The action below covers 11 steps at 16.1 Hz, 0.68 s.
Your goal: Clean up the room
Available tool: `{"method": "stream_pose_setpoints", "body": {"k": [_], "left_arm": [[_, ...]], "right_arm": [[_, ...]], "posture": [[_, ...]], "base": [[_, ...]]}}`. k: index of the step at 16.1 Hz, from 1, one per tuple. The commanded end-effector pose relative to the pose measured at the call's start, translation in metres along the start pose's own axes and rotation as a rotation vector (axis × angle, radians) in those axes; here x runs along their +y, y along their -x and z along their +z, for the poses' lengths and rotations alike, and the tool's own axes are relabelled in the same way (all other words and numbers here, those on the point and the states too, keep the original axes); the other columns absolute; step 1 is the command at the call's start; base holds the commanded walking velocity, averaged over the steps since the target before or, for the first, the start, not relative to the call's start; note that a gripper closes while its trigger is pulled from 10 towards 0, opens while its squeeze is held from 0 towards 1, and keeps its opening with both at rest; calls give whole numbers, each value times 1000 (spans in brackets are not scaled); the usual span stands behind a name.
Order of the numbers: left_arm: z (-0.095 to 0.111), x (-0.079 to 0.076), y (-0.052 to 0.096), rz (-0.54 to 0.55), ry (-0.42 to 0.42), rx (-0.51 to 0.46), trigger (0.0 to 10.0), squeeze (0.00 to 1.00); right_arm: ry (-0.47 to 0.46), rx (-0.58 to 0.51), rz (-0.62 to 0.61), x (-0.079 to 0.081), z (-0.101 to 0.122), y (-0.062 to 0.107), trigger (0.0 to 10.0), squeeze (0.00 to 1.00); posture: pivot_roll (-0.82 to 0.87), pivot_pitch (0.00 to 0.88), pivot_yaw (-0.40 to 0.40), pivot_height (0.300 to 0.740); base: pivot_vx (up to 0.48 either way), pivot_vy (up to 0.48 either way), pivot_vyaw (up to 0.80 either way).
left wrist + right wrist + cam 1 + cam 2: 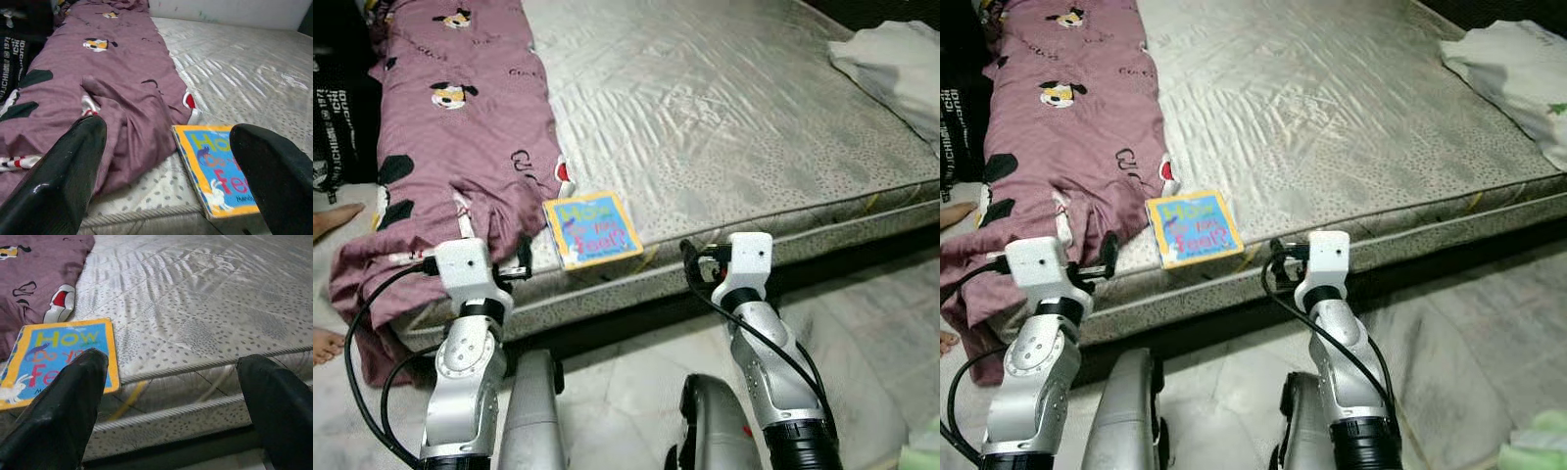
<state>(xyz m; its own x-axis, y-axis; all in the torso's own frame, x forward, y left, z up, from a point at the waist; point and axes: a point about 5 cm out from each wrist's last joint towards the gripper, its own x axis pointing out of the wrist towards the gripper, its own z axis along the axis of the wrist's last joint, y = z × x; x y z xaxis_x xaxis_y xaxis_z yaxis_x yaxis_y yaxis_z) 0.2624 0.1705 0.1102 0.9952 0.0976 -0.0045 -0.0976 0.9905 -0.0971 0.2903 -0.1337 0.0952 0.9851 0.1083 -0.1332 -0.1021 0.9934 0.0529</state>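
Two wide-open claws, left claw [166, 181] and right claw [171, 411], wait by the bed's [724, 127] edge, where the thin, stiff, light book [592, 229] looks easiest to pinch.

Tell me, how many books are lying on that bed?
1. A single picture book with a yellow border lies flat at the mattress edge nearest the robot, just beside the purple blanket. More could be hidden under the blanket folds; that cannot be seen.
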Motion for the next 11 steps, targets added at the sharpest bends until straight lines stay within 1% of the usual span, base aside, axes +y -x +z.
{"method": "stream_pose_setpoints", "body": {"k": [1,3,9,11], "left_arm": [[2,-2,-1,-10,4,-10,10000,0],[2,-2,-1,-12,5,-11,10000,0],[1,-3,-1,-11,9,-10,10000,0],[-2,-3,-2,6,7,5,10000,0]], "right_arm": [[8,-10,4,-1,2,-1,10000,0],[23,-14,16,1,3,-1,10000,0],[21,-12,20,1,2,-2,10000,0],[31,-15,30,2,2,-3,10000,0]], "posture": [[65,90,-23,577],[66,87,-23,577],[67,81,-27,577],[67,78,-28,577]], "base": [[480,0,0],[480,0,0],[480,0,0],[0,0,0]]}}
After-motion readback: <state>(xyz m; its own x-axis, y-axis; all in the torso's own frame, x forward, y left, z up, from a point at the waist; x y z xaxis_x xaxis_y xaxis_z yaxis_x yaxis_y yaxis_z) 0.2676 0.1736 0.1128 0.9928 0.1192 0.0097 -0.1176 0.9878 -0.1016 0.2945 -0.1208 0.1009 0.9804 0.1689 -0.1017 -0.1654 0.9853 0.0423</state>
